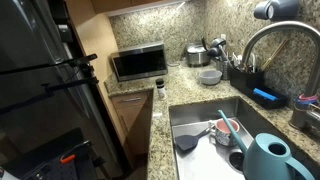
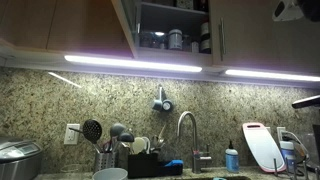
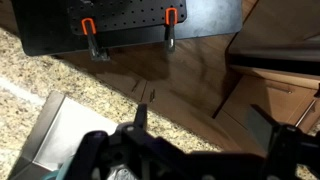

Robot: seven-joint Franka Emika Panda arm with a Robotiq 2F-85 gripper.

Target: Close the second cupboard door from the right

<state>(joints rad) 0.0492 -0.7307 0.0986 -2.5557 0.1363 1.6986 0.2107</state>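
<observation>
In an exterior view, an upper cupboard point(image 2: 170, 28) stands open, with cans and jars on its shelf. Its wooden door point(image 2: 124, 28) is swung out and shows edge-on at the left of the opening. The cupboard door to its right point(image 2: 265, 35) is shut. My gripper point(image 3: 205, 125) shows in the wrist view with its two dark fingers spread wide apart and nothing between them. It points down over the granite counter edge and the wooden floor. A dark rounded part of the arm shows at the top right in one exterior view point(image 2: 292, 9) point(image 1: 276, 10).
The granite counter point(image 1: 190, 88) carries a microwave point(image 1: 138, 63), a rice cooker point(image 1: 196, 54), a bowl point(image 1: 210, 76) and a dish rack point(image 1: 250, 80). The sink point(image 1: 200, 118) holds dishes, next to a faucet point(image 1: 262, 38) and a blue watering can point(image 1: 272, 158). A black clamped board point(image 3: 130, 22) lies below.
</observation>
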